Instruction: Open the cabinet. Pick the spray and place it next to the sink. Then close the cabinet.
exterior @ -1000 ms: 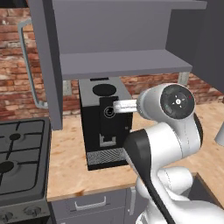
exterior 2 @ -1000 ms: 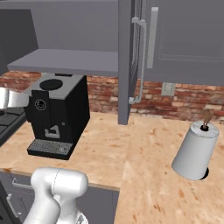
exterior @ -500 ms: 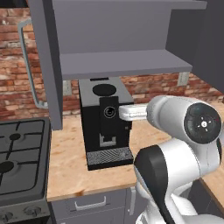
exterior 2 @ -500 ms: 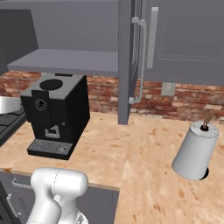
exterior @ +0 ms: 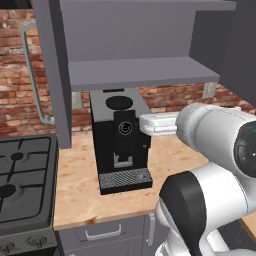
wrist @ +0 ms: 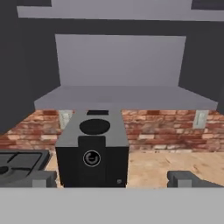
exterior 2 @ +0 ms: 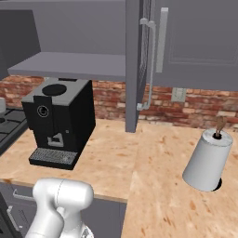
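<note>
The cabinet (exterior: 140, 50) stands open at the frame's top, with the end effector (wrist: 112, 179) released below. The spray should be light, rigid and slick; grip its body.

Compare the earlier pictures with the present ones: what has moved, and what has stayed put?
The arm has swung rightward and nearer the left base camera, so its joints loom larger. Nothing was gripped or released; the gripper is open and empty, facing the coffee machine. The cabinet stays open, and the coffee machine, stove and paper towel roll have not moved.
</note>
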